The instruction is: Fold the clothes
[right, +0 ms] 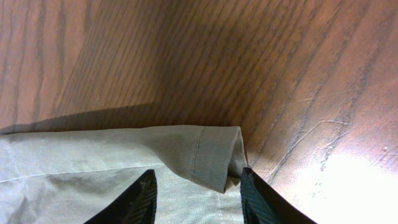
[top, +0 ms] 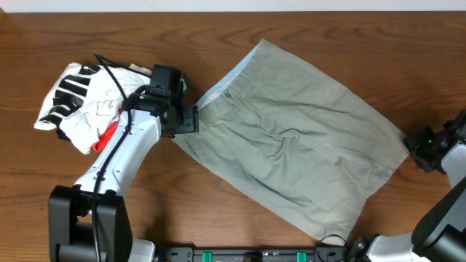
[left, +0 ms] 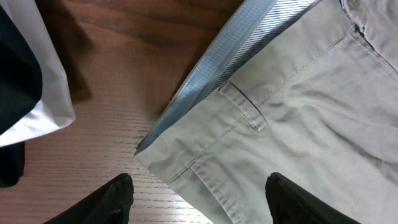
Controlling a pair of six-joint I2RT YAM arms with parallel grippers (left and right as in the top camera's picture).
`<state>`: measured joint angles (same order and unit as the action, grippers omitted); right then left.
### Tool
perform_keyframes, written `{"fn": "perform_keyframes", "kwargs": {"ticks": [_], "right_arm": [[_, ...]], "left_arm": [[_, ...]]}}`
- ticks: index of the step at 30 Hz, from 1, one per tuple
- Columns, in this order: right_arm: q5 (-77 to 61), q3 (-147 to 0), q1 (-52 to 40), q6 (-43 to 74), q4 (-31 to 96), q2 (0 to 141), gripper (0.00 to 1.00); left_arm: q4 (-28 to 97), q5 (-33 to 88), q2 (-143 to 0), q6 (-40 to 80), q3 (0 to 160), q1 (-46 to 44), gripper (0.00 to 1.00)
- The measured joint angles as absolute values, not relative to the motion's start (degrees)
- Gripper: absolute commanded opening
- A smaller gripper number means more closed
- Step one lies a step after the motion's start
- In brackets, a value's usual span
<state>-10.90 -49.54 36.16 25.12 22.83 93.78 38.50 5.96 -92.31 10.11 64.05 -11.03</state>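
The left pincer (left: 200, 183) is held released over the waistband corner at 9 o'clock. The right pincer (right: 198, 177) is spread astride the hem corner at 3 o'clock. The shorts (top: 298, 145) are laid flat mid-counter (top: 44, 164), and no fold is made yet.

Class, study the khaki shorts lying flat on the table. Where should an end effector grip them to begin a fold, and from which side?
Probably the waistband corner of the shorts, approached from the left, where the left end effector straddles it, open. The stitched double band looks like the stiffest edge, and that corner points out onto the bare table.
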Motion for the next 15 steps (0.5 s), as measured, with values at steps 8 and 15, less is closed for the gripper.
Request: {"fn": "perform_keyframes", "kwargs": {"ticks": [8,15], "right_arm": [[-11.09,-49.54,36.16,24.88,22.37,93.78,0.12],[-11.09,-49.54,36.16,25.02,21.54,93.78,0.01]], "left_arm": [[38.37,5.96,-92.31,10.11,64.05,-11.03,0.7],[38.37,5.96,-92.31,10.11,64.05,-11.03,0.7]]}}
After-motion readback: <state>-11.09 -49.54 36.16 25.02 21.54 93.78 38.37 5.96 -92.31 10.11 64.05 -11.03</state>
